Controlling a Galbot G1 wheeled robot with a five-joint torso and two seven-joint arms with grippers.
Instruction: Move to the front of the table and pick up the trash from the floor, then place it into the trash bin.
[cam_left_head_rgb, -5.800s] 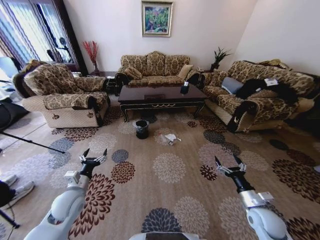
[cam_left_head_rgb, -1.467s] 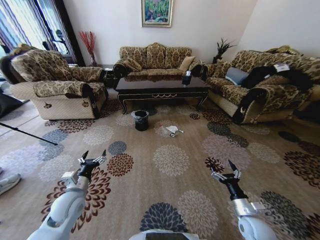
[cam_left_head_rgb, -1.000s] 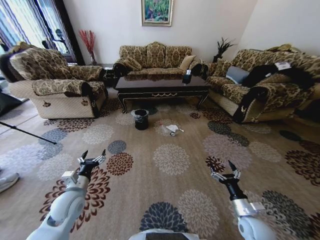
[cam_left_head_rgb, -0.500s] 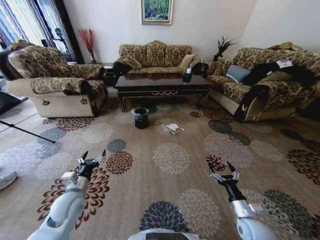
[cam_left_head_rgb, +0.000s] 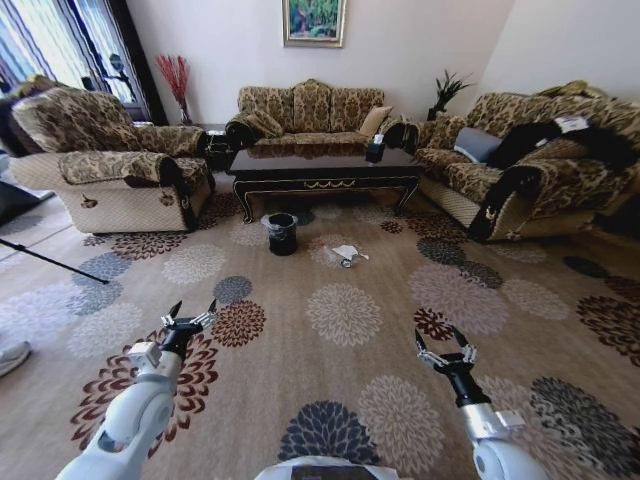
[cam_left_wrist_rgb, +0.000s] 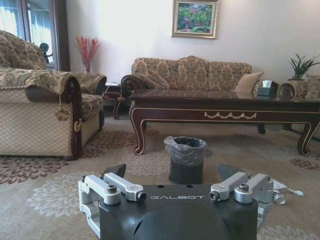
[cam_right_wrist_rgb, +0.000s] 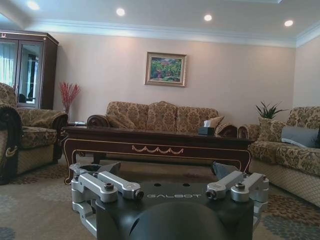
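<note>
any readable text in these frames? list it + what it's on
"GALBOT": on the black housing of the left pincer, left wrist view.
"GALBOT": on the black housing of the right pincer, right wrist view.
White tag on the dark clothing on the right sofa: too small to read.
Tissue box on the table: no legible print.

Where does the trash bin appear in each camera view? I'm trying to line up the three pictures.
Head view: trash bin on the carpet before the table's left front leg.
Left wrist view: bin centred, beyond the end effector.
Right wrist view: just its rim under the table's near end.
Shared landmark: the framed painting.
</note>
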